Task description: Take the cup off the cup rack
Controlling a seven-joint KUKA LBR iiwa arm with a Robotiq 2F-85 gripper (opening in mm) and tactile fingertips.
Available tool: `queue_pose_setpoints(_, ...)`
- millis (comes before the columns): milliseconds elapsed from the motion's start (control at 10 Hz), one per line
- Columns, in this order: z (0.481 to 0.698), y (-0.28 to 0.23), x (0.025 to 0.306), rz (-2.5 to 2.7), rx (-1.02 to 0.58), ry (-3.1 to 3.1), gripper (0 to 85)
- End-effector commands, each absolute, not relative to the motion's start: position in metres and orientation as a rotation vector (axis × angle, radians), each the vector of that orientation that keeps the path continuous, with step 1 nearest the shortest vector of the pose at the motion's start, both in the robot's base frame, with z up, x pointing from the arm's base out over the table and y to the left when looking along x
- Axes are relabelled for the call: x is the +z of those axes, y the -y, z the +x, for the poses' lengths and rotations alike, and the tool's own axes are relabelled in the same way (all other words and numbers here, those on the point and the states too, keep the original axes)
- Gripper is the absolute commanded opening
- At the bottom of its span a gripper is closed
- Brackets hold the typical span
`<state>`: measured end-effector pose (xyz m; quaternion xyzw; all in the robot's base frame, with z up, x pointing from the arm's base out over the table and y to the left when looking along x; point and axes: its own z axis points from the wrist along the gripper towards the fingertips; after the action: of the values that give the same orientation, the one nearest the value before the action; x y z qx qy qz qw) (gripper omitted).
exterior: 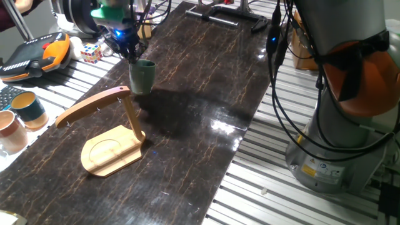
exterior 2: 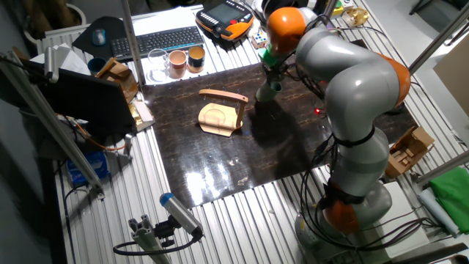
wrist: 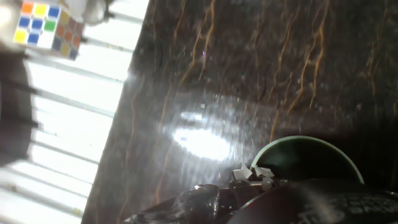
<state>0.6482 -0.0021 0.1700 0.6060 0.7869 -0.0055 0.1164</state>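
Dark marbled table (exterior: 206, 94): our hand (exterior: 129, 52) grips the cup (exterior: 142, 76) by its rim, hanging just beyond the cup rack (exterior: 107, 134) arm's post end. We judge it best carried well away and kept upright.

Robotics lab, slotted alu table (exterior: 275, 187), teach pendant (exterior 2: 223, 18)
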Motion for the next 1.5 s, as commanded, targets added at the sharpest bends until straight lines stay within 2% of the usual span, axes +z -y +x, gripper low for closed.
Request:
queue_pose_setpoints(0,0.647,0.003,0.169,1.796,-0.025,-2.276,1.0)
queue_pose_setpoints(700,0.639,0.014,0.156,1.873,-0.095,-2.150,1.0)
queue_pose_setpoints(1400,0.645,0.014,0.137,1.870,-0.117,-2.131,1.0)
